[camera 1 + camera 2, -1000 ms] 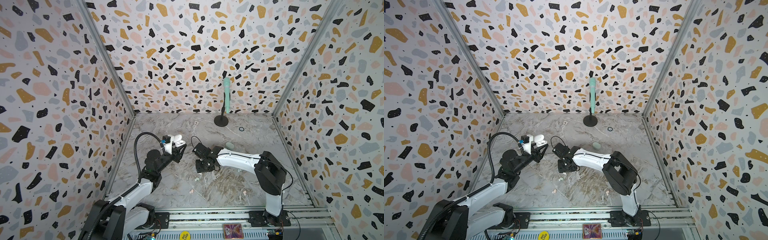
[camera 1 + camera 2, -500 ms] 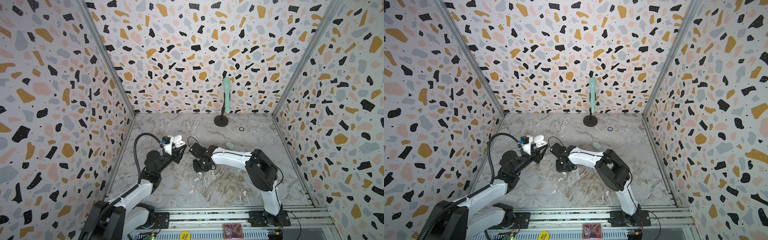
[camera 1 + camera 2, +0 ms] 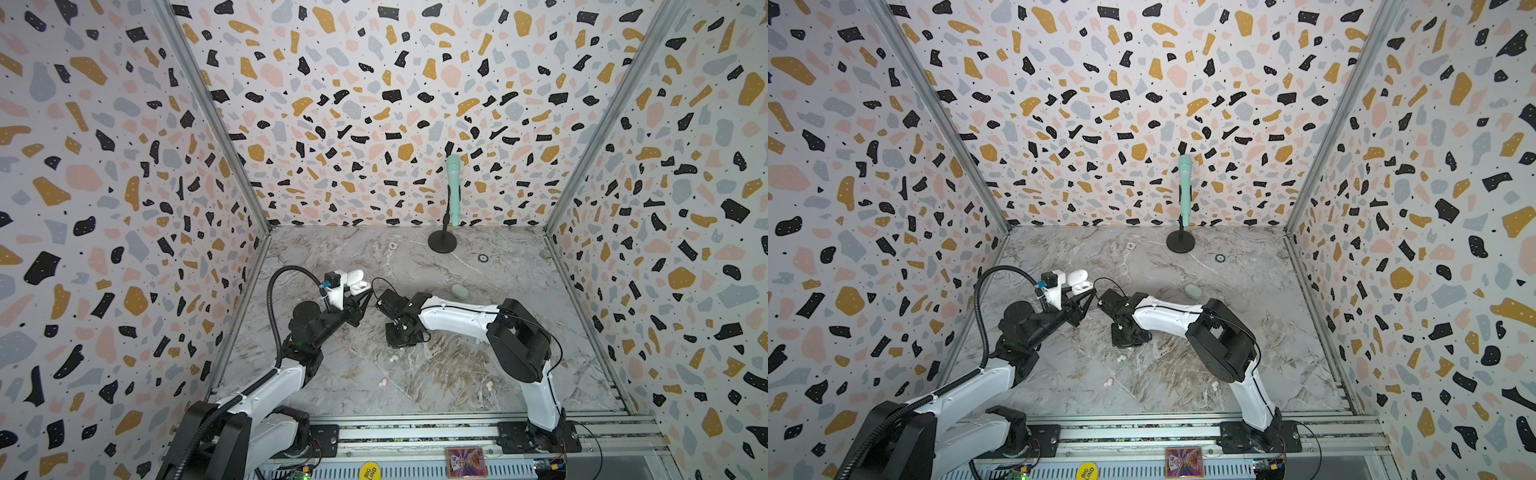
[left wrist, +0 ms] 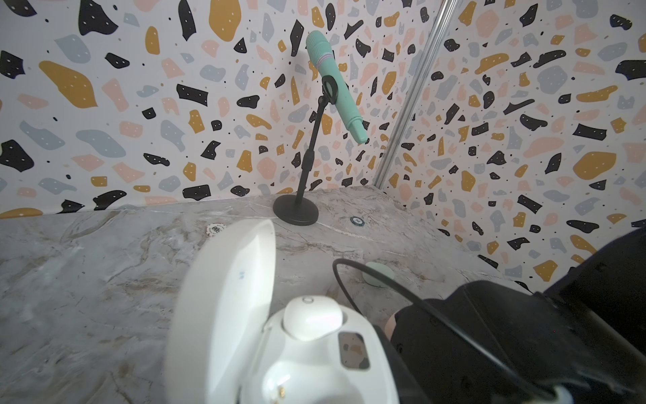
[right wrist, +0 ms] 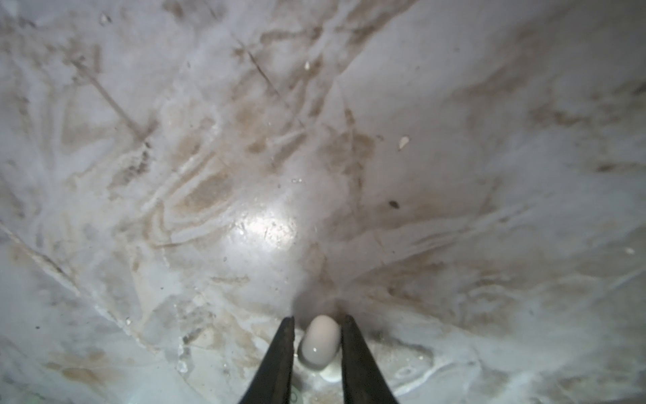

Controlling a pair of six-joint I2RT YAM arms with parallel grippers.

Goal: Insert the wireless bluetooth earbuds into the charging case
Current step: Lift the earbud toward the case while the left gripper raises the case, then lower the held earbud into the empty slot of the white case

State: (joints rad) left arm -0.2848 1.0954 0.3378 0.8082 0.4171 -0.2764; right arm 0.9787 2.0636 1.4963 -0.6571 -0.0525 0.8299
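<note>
white earbud [image 5: 321,337] between fingers [image 5: 279,353], right wrist view only.

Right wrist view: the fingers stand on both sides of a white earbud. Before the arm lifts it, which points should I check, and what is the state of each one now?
1. The white earbud lies on the table between the fingers of the right gripper: ok.
2. Both fingers press the earbud: cannot tell; one side seems to show a thin gap.
3. The charging case is held in the left gripper: ok.
4. The case lid is open: ok.
5. A free socket waits beside the seated earbud: ok.
</note>
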